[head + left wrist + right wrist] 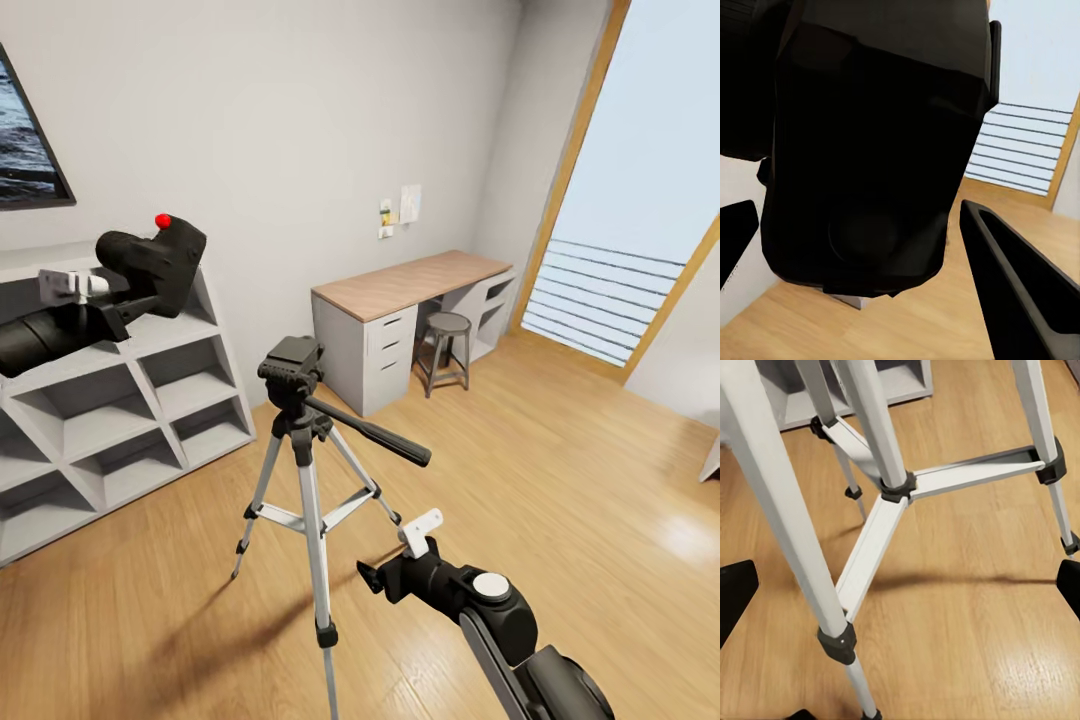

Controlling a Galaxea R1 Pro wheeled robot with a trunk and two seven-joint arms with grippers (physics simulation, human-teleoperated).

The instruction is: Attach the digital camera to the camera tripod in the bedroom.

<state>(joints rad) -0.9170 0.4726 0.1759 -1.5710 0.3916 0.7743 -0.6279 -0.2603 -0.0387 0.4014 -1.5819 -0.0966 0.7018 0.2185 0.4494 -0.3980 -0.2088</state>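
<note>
**Black camera is riding up high in the left gripper**

Black and boxy, the digital camera (pixel 152 262) with its red button (pixel 162 220) is sitting in the left gripper (pixel 125 300). The gripper is squeezing it and holding it up in front of the white cube shelves (pixel 150 400). In the left wrist view the digital camera (pixel 870 150) is looking big and dark, with two fingers (pixel 1020 292) showing beside it.

The camera tripod (pixel 305 440) is standing on the wood floor (pixel 560 480) in the middle of the bedroom. Its black head is pointing its long handle (pixel 370 432) toward the right gripper (pixel 385 578). The right gripper is hanging low, near the tripod's legs, and holding nothing. Its fingers are spreading wide apart, with the silver legs (pixel 881 431) in front of them.

A wooden desk (pixel 410 300) and a small stool (pixel 446 350) are sitting by the far wall.
</note>
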